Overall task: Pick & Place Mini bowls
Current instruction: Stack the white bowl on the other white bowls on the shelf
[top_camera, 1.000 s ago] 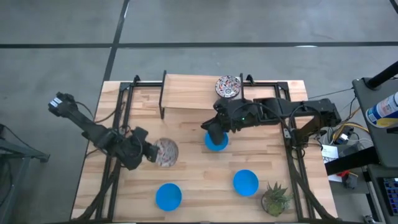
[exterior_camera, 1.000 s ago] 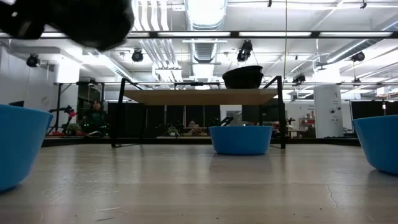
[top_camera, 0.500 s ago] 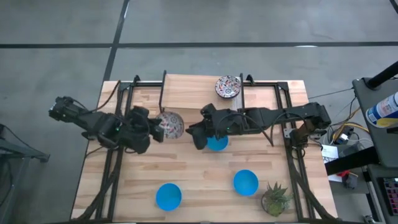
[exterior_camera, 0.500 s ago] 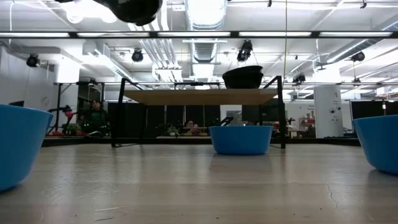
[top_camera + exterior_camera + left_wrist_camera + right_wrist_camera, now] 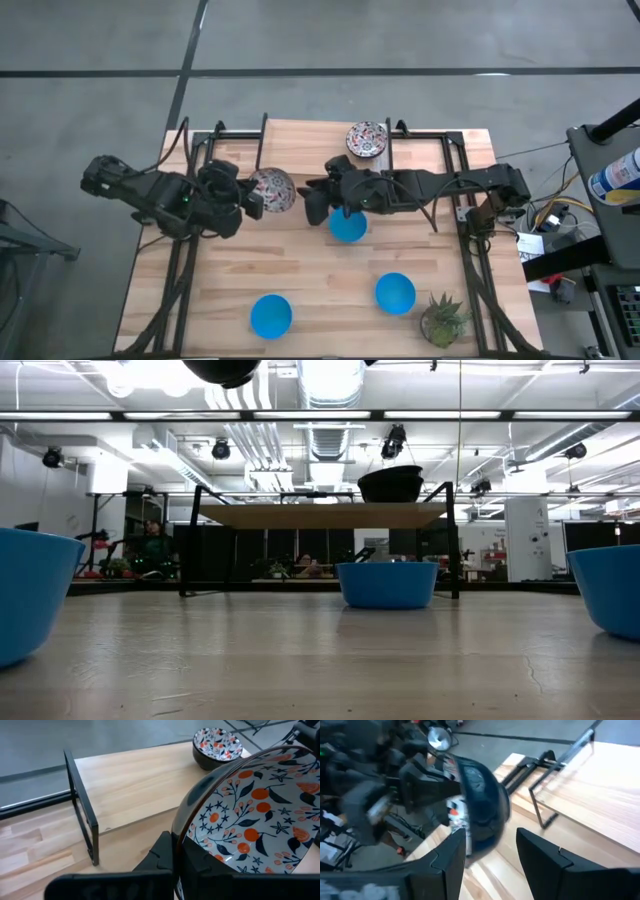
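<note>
My left gripper (image 5: 252,200) is shut on a white floral mini bowl (image 5: 271,190) and holds it up over the table's middle left; its dark underside shows at the top of the low view (image 5: 222,370). My right gripper (image 5: 313,205) stands open just right of that bowl, whose dark outer wall (image 5: 482,815) lies ahead of its spread fingers. A second floral bowl (image 5: 367,139) sits on the wooden shelf (image 5: 310,150). Three blue bowls rest on the table: mid (image 5: 348,227), near left (image 5: 270,315), near right (image 5: 395,293). My left gripper pinches the floral bowl's rim (image 5: 176,832) with one finger inside and one outside the wall. The fingers come from the table's left. The bowl is lifted clear of the table and tipped, its patterned inside (image 5: 250,815) turned toward my wrist.
The shelf's black metal legs (image 5: 82,810) stand at the far side. A small potted plant (image 5: 443,318) is at the near right corner. Black frame rails (image 5: 185,270) run along both table sides. Bare wood lies between the blue bowls.
My left gripper has carried the floral bowl up and toward the far edge, to beside the shelf's front. My right gripper has gone a little toward the table's left, closer to the held bowl.
</note>
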Motion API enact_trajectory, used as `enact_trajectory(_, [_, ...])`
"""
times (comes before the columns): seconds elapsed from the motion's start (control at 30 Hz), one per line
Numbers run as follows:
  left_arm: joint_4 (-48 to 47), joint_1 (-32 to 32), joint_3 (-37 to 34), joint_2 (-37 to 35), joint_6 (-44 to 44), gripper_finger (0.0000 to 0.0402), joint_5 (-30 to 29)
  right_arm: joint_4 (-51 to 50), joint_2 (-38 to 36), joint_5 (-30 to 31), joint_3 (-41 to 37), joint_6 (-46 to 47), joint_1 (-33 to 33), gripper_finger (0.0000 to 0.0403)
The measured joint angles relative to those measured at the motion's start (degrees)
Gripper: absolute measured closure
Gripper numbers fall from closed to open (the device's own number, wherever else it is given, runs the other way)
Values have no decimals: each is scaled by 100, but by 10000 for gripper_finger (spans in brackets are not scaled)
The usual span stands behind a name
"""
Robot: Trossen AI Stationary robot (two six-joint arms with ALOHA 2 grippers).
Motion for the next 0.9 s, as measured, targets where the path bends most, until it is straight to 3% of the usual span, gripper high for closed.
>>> enact_trajectory(0.77, [96, 92, -23, 152, 131, 400, 115, 431, 508, 86, 20, 90, 9, 237])
enact_trajectory(0.9, [130, 94, -27, 140, 81, 400, 153, 420, 570, 379, 20, 90, 11, 248])
